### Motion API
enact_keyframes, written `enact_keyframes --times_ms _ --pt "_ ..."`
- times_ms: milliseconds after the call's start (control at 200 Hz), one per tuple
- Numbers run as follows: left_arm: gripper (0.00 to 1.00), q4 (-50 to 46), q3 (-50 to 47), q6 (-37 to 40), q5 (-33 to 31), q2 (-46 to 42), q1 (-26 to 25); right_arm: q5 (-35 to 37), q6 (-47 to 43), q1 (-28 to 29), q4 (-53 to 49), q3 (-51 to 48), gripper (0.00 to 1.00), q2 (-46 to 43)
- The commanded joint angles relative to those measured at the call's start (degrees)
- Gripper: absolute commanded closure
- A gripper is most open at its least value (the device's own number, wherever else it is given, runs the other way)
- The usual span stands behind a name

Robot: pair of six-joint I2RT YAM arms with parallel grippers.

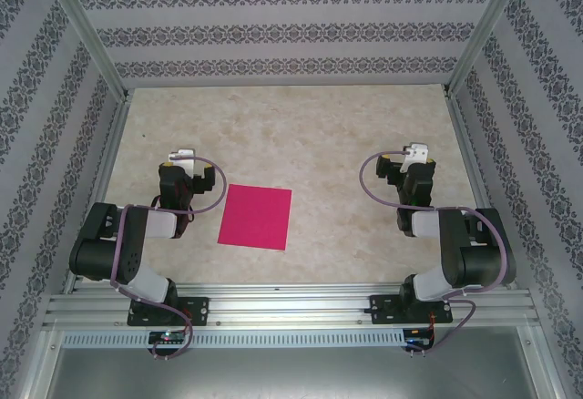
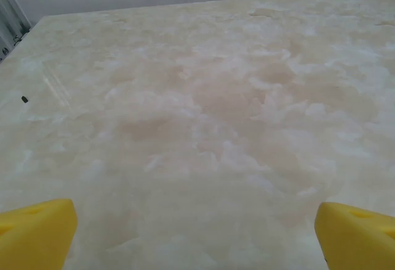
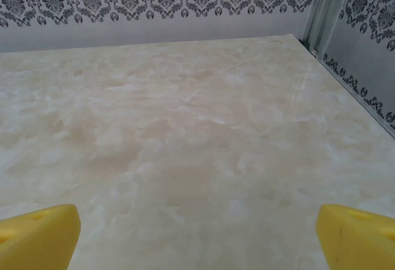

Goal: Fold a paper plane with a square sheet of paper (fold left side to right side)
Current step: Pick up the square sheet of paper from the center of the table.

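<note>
The left gripper (image 2: 196,236) has its two yellow fingertips (image 2: 37,233) at the opposite bottom corners of its wrist view. The jaws are spread as wide as they go, with nothing but marbled table top between them. The right gripper (image 3: 197,236) is set the same way: fully apart and holding nothing. Both appear to be waiting in a ready stance, opened ahead of time so that a thin edge can slip between the pads.

The square sheet of paper (image 1: 256,217) lies flat and unfolded on the table (image 1: 301,126), turned slightly askew. The left gripper sits just beside its far-left corner, apart from it and pointing past its far edge. The right gripper is well apart from the sheet, off its right side. The sheet lies between the two arms but nearer the left arm (image 1: 118,249) than the right arm (image 1: 460,253). That suits the fold asked for, since the left side is the one to be lifted and carried across while the right gripper can steady the other edge.

No crease shows in the paper, so the folding seems not yet begun. Being thin and flat against the table, the sheet will likely be hard to lift by its edge.
</note>
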Motion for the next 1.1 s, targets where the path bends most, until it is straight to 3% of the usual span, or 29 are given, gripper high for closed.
enact_keyframes --times_ms 0,610,719,814,904,1094 --pt "0.00 3.15 1.12 1.46 1.42 0.70 0.88 -1.43 -0.60 -0.73 2.18 1.24 0.02 0.39" --pt "0.00 1.34 1.64 0.93 0.80 -0.57 1.15 -3.03 -0.05 -1.61 2.31 1.17 0.02 0.30" --pt "0.00 -13.93 6.36 -0.87 -2.42 -8.75 1.15 0.52 1.24 -1.61 -2.90 2.63 0.02 -3.04" --pt "0.00 -33.70 14.01 -7.88 -2.70 -15.44 1.15 1.03 3.43 -1.55 -19.69 7.98 0.02 -8.90" --pt "0.00 -51.09 22.65 -13.62 1.76 -16.83 0.91 -1.69 7.83 -0.75 -30.99 13.05 0.02 -11.88" --pt "0.00 -73.19 31.38 -20.10 11.01 -16.52 -4.93 -5.01 14.49 8.56 -49.06 22.66 0.02 -13.60"
